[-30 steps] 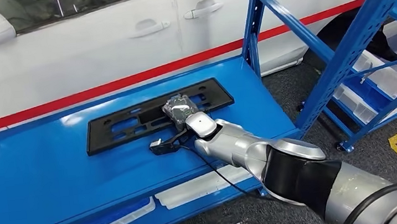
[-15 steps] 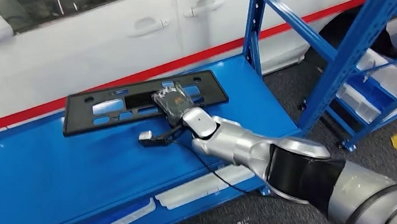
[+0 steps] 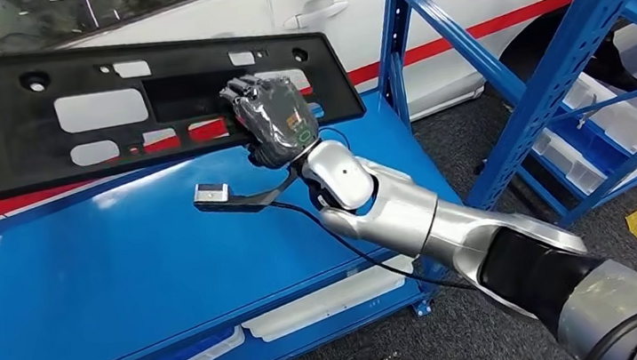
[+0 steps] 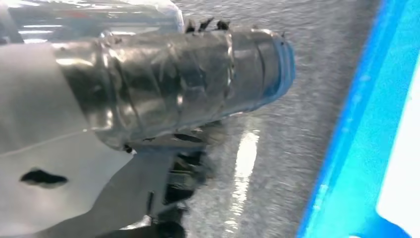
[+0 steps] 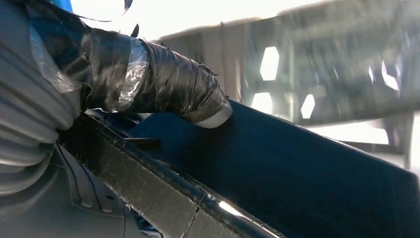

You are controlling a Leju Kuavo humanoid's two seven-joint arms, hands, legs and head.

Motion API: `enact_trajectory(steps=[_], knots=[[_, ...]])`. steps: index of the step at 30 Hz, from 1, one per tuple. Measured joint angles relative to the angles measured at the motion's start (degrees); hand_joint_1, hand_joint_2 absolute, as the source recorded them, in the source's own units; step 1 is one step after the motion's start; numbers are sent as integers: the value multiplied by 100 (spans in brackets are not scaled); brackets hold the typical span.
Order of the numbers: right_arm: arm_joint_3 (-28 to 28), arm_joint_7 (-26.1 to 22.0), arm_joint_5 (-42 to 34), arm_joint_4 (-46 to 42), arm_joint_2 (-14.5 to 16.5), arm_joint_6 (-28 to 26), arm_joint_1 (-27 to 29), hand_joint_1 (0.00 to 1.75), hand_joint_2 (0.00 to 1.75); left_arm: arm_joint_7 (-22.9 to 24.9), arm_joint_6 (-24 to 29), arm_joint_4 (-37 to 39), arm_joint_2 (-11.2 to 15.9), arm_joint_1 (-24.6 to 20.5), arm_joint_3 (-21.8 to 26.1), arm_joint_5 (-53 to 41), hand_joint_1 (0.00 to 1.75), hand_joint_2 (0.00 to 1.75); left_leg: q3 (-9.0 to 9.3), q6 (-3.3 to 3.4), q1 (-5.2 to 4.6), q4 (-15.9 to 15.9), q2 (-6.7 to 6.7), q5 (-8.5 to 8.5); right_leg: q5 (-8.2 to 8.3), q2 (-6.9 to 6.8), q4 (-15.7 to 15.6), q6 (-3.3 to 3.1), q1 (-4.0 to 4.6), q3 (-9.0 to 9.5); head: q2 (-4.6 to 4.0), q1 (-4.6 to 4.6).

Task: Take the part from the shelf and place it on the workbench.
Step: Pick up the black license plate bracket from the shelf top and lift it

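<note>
Above the blue shelf [image 3: 129, 280], the black licence plate bracket [image 3: 111, 112] has been lifted clear by the right hand [image 3: 278, 126], fingers clamped on its lower edge; carrying to the bench is expected next

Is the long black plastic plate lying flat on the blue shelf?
No, the right hand grips the long black plastic plate and holds it raised above the blue shelf, facing the camera.

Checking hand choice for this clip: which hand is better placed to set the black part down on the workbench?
The right. The right hand already grips the black part, lifted above the blue shelf surface. The left hand hangs over the floor, holding nothing visible.
</note>
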Motion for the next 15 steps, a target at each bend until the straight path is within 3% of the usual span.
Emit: enact_trajectory(steps=[2, 4, 7, 8, 9, 10, 12, 14, 15], knots=[[-108, 14, 137, -692, -149, 173, 158, 175, 175, -65, -60, 0, 28, 21, -16, -32, 0, 175, 75, 20, 6, -169, 9, 29, 5, -3, -37, 45, -10, 11, 0, 2], [-200, 2, 232, -1326, -263, 252, 319, 175, 175, -77, -60, 0, 55, 42, -42, -80, 0, 175, 186, 34, 46, -359, 29, 91, -144, -11, 140, 78, 8, -52, 0, 6], [-303, -88, 291, -2113, -366, 194, 561, 175, 175, -111, 110, 0, 92, 61, -108, -189, 0, 175, 244, 51, 78, -414, 42, 99, -603, -19, 1068, 130, 1, -457, 0, 12], [-322, -138, 283, -2351, -393, 164, 684, 175, 175, -118, 188, 0, 105, 67, -134, -226, 0, 175, 245, 42, 91, -395, 37, 84, -660, -22, 1293, 159, -17, -566, 0, 12], [-333, -203, 247, -2597, -421, 134, 832, 175, 175, -121, 252, 0, 123, 76, -158, -257, 0, 175, 242, 23, 114, -362, 29, 60, -612, -26, 1322, 192, -42, -584, 0, 12], [-338, -277, 185, -2813, -441, 106, 976, 175, 175, -116, 293, 0, 143, 87, -178, -283, 0, 175, 235, -8, 143, -315, 20, 29, -482, -33, 1155, 230, -69, -504, 0, 12], [-339, -462, -67, -3207, -457, 20, 1221, 175, 175, -72, 321, 0, 198, 105, -214, -314, 0, 175, 193, -101, 202, -153, 8, -73, -208, -36, 519, 314, -119, -182, 0, 14], [-339, -640, -371, -3513, -456, -50, 1388, 175, 175, -5, 329, 1, 260, 97, -256, -322, 0, 175, 123, -191, 211, 42, 0, -183, -145, -5, 201, 276, -124, -13, 0, 21], [-339, -712, -496, -3636, -456, -69, 1464, 175, 175, 22, 338, 2, 290, 90, -273, -323, 0, 175, 99, -217, 200, 90, -5, -207, -173, 14, 232, 222, -104, -19, 0, 23]])
